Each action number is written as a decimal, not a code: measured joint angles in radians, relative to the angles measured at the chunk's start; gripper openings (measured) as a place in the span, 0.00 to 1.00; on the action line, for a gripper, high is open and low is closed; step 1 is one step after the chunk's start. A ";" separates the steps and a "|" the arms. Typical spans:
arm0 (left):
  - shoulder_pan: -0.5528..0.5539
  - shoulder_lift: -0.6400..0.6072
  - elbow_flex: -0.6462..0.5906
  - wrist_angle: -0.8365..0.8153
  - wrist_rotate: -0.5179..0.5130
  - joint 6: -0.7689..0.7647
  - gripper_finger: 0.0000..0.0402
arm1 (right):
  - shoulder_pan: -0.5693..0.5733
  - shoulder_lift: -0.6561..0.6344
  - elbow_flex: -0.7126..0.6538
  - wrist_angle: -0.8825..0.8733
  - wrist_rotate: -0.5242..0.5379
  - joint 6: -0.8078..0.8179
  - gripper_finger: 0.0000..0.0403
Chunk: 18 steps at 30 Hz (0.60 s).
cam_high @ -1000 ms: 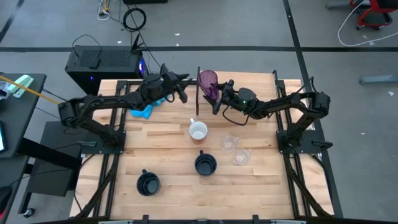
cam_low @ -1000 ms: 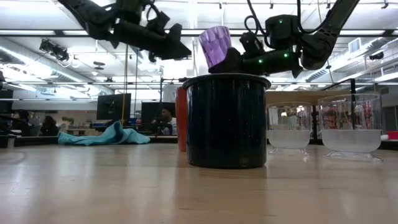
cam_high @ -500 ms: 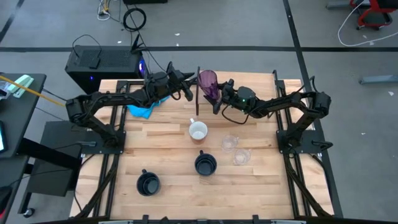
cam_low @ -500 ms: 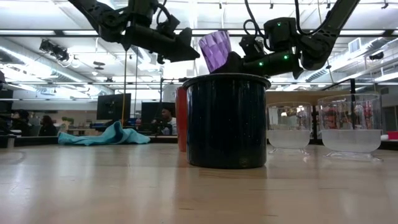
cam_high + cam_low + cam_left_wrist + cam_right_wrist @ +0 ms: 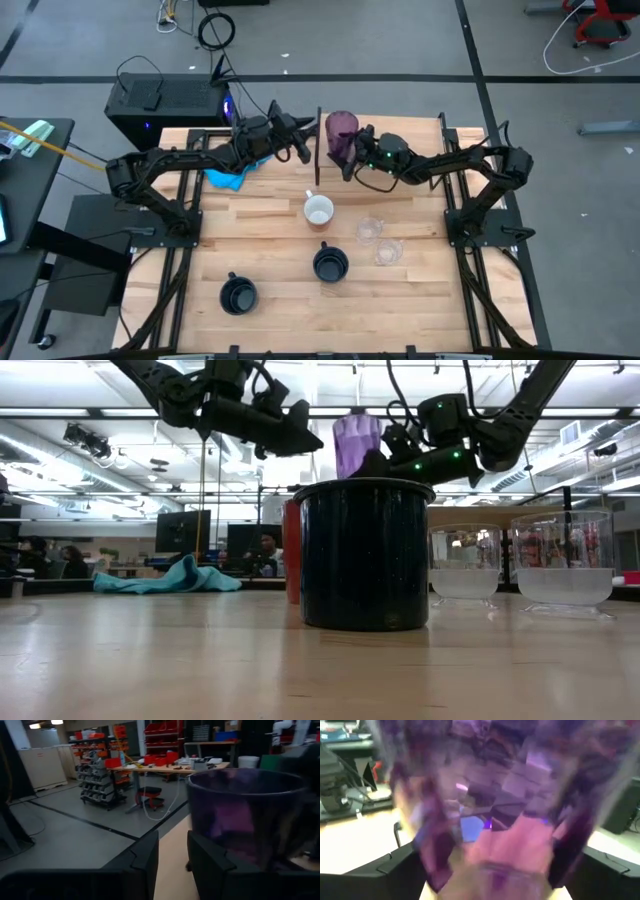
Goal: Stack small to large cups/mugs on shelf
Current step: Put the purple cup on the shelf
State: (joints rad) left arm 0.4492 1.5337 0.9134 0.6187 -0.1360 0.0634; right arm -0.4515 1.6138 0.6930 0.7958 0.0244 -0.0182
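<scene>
The right gripper (image 5: 352, 160) is open around the purple tumbler (image 5: 341, 133), which stands on the raised shelf at the far end, right beside the thin dark upright edge (image 5: 318, 150) — the gripper's jaws are open on both sides of the tumbler, and in the right wrist view the purple body fills the space between the two dark fingers (image 5: 395, 870). The tumbler stands close to upright in the low view, well above the black mug (image 5: 364, 555) in the foreground. The left gripper (image 5: 298, 138) hangs just across that dark edge, its jaws only narrowly parted and holding nothing; in the left wrist view the tumbler looms right in front of them. That closeness is the main hazard: if either arm pushes further in, the left fingers could knock the tumbler's rim, and a tall, smooth, translucent cup would likely tip over. A second risk is the right gripper itself — drawing back without clearing the tumbler could catch its wall and topple the cup onto the counter, toward the orange mug (image 5: 318, 211) and the clear cups (image 5: 378, 240) below. The other black mug (image 5: 238, 294) sits well apart near the front, and the blue cloth (image 5: 228, 176) lies under the left arm, out of harm's way.
</scene>
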 joint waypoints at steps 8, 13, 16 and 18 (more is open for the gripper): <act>0.000 0.000 0.000 -0.001 0.005 0.001 0.26 | -0.006 0.000 0.020 -0.013 -0.029 -0.021 0.99; 0.011 -0.001 0.000 -0.004 0.005 0.001 0.26 | -0.007 0.000 0.058 -0.098 -0.068 -0.038 0.99; 0.015 -0.008 0.000 -0.018 0.004 0.005 0.26 | -0.006 0.000 0.105 -0.182 -0.094 -0.056 0.99; 0.015 -0.019 0.000 -0.035 -0.001 0.023 0.26 | -0.006 0.000 0.137 -0.233 -0.104 -0.064 0.99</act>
State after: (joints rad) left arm 0.4641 1.5144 0.9134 0.5841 -0.1371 0.0863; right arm -0.4580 1.6138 0.8296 0.5633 -0.0794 -0.0822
